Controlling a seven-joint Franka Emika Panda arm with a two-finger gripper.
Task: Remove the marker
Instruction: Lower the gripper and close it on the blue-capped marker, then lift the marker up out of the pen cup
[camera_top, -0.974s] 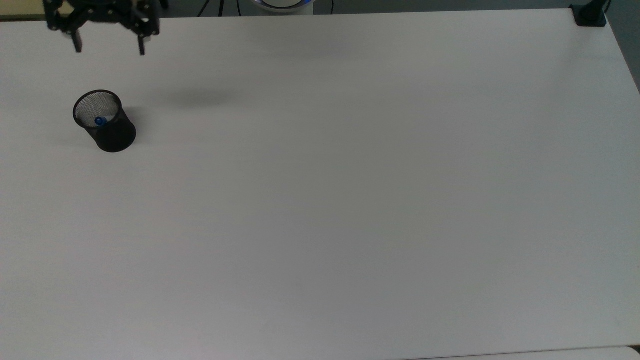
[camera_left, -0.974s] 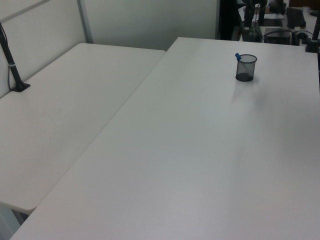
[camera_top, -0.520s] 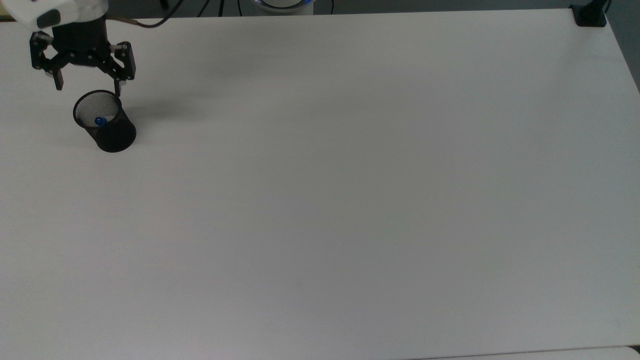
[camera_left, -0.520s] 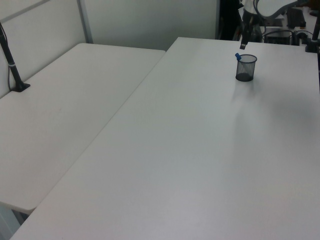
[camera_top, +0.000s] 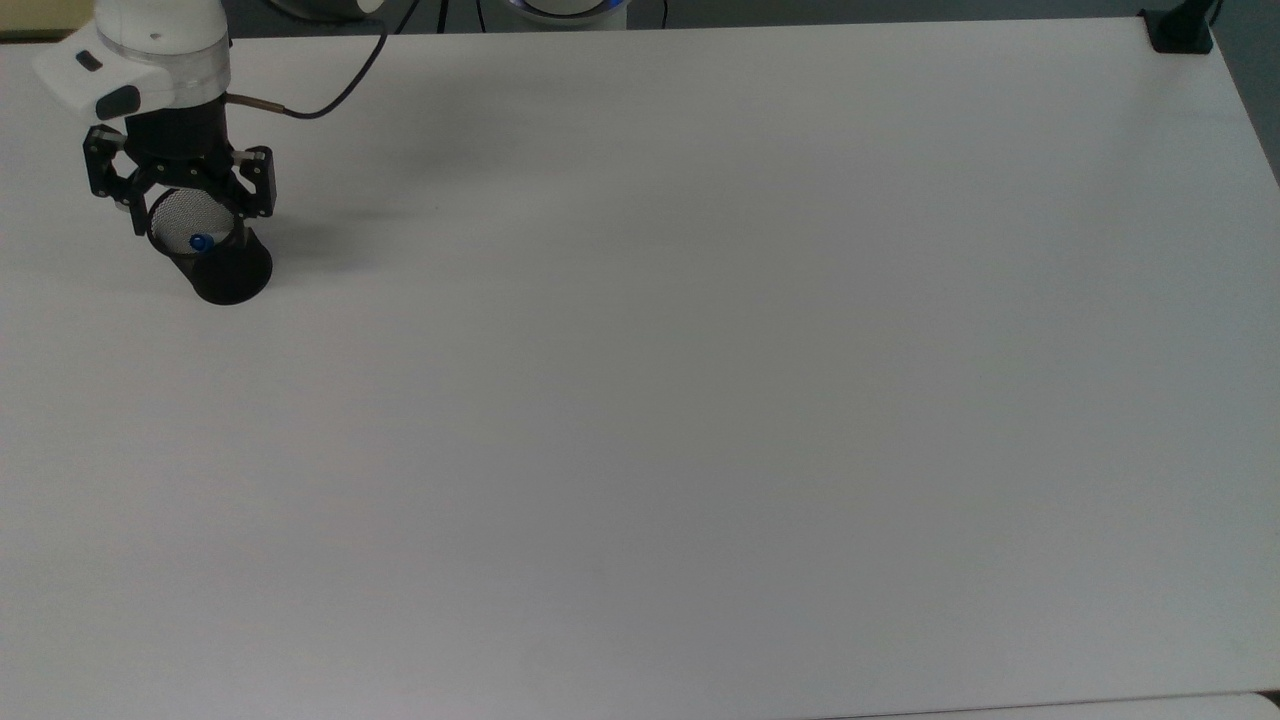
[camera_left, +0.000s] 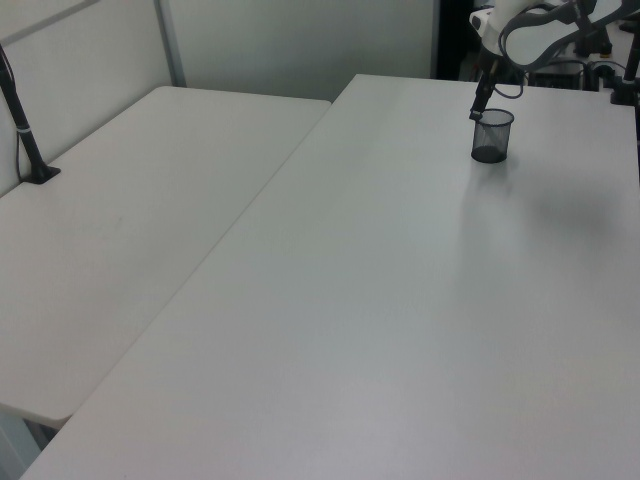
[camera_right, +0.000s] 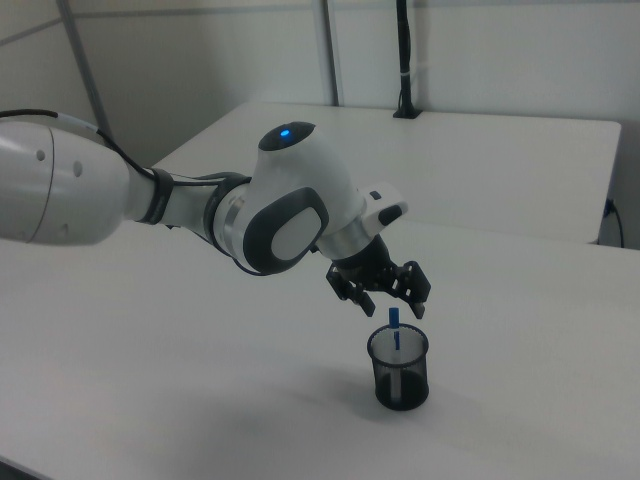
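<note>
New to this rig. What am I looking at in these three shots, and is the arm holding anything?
It is one white robot arm with a black two-finger pincer at its end. Three fixed cameras watch the same moment: the top view looks down on the table, the left view and right view look across it from the sides. On the white table stands a black mesh cup, near the top view's left edge. A marker with a blue cap stands in the cup, its tip poking above the rim. The pincer hangs just above the cup with its fingers spread. It holds nothing; the marker is not yet gripped.
</note>
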